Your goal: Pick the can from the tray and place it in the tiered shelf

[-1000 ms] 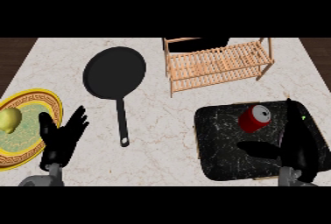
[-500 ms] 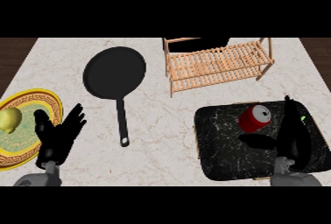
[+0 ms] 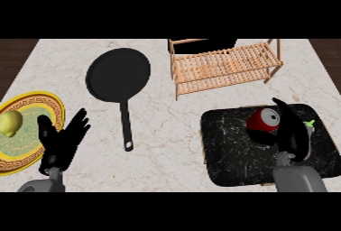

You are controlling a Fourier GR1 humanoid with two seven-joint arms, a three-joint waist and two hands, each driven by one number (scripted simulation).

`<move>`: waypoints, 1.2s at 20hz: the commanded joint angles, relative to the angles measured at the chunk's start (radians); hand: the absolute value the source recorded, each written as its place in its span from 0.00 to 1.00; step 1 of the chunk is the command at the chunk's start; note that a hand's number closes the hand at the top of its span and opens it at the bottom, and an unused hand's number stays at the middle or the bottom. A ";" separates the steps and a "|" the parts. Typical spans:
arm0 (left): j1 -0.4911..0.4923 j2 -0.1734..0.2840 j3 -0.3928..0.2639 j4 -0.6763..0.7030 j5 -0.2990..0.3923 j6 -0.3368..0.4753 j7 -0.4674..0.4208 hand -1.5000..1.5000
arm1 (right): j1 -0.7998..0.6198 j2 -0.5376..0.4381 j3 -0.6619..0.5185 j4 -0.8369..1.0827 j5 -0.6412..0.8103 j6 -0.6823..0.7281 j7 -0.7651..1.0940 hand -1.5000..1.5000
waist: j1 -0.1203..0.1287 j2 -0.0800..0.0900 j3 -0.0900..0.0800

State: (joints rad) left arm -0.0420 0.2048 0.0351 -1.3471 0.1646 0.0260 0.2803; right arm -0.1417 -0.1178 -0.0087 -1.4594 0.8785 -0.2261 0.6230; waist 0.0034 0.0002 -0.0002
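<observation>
Lower right, your right hand (image 3: 292, 135) sits over the tray (image 3: 233, 153), fingers curled over the can (image 3: 264, 121) — closing on it. The can looks light, stiff and slick; grip it round its sides. Left hand (image 3: 61, 140) rests open, lower left. The shelf (image 3: 223, 67) waits top centre.

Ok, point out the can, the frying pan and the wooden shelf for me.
can (image 3: 264, 120): head view, on its red side.
frying pan (image 3: 118, 74): head view, middle of the round black pan.
wooden shelf (image 3: 223, 67): head view, on the slatted top tier.
</observation>
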 commanded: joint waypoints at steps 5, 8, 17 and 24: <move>-0.022 0.010 0.024 -0.002 0.000 -0.024 0.025 0.50 | -0.048 0.019 0.069 0.062 -0.004 0.075 -0.071 1.00 | -0.002 0.000 0.000; 0.006 -0.039 -0.004 -0.023 -0.036 0.012 0.015 0.50 | 0.003 -0.001 0.053 0.008 -0.014 0.028 -0.149 1.00 | -0.003 -0.001 0.000; -0.004 -0.024 0.012 -0.007 -0.029 -0.006 0.011 0.50 | -0.053 0.075 0.319 -0.077 0.031 0.185 -0.197 1.00 | 0.012 0.000 -0.001; 0.048 0.001 0.032 -0.018 -0.007 -0.046 -0.007 0.50 | -0.041 0.067 0.498 -0.366 -0.085 0.490 -0.226 1.00 | -0.007 -0.008 -0.001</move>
State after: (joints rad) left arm -0.0381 0.1856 0.0479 -1.3509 0.1344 0.0125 0.2866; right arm -0.1899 -0.0403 0.4213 -1.6429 0.8344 0.1273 0.3734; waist 0.0073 -0.0029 -0.0008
